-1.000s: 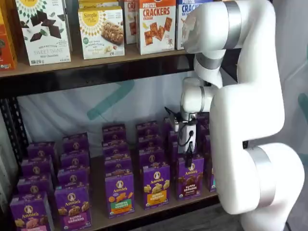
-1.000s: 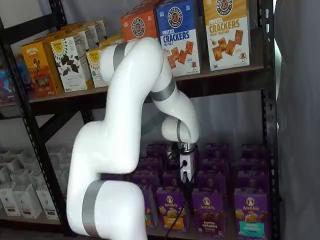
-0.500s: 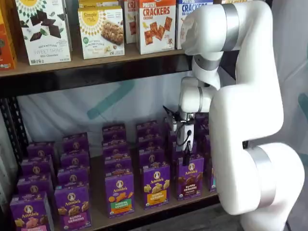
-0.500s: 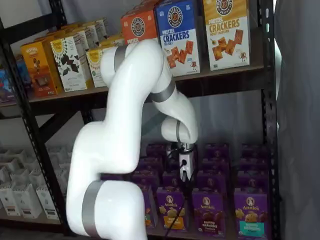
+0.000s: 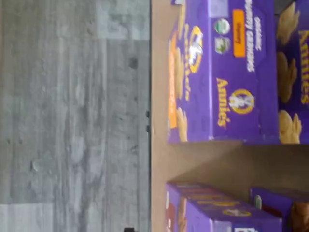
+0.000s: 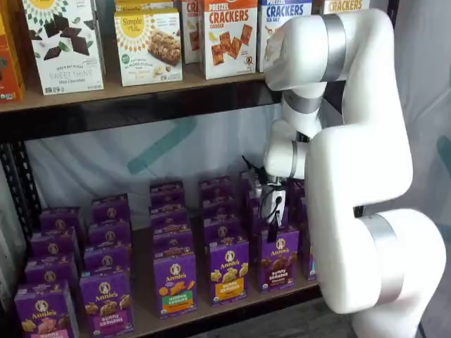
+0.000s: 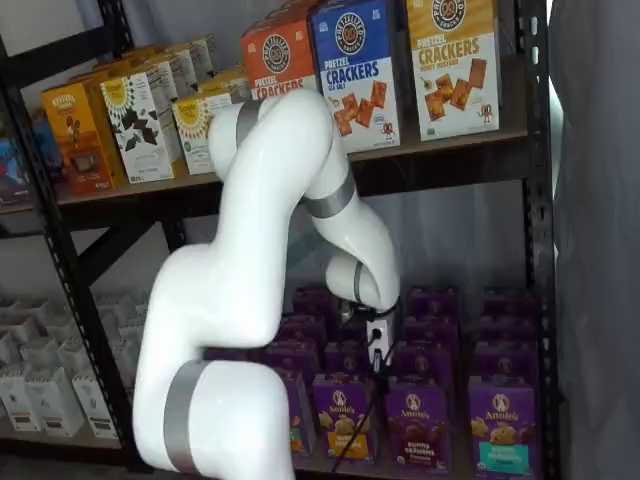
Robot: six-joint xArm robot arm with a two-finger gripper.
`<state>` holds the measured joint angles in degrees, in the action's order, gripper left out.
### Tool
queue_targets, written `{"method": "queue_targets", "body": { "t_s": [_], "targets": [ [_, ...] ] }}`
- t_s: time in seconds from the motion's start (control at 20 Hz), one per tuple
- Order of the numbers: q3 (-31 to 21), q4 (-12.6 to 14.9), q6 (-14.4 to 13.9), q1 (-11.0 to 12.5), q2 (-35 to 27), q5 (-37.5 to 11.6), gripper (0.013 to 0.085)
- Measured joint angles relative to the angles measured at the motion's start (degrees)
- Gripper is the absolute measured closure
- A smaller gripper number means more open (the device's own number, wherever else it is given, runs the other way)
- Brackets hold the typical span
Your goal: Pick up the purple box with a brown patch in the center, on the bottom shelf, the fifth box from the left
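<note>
Purple box (image 6: pixel 277 258): small carton, upright, front face out, dark brown crackers pictured in centre, round white logo above, white lettering below. Sits lower centre-right of frame in a shelf view, at front edge of the bottom shelf (image 6: pixel 144 318), front of its row, same-coloured cartons lined up behind. Also seen in a shelf view at lower centre (image 7: pixel 417 423), upright, on the tan board (image 7: pixel 320 463). Wrist view: cannot tell which carton it is.
</note>
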<state>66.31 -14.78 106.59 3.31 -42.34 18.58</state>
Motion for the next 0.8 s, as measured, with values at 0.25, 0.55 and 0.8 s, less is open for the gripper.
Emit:
{"method": "queue_targets", "body": {
  "t_s": [0.25, 0.55, 0.8],
  "targets": [
    [3.4, 2.7, -1.3, 1.2, -3.3, -0.2, 0.013],
    [8.1, 9.4, -6.8, 1.8, -7.8, 0.4, 0.013],
    [11.9, 18.0, -14.5, 1.9, -11.1, 2.6, 0.013]
  ]
}}
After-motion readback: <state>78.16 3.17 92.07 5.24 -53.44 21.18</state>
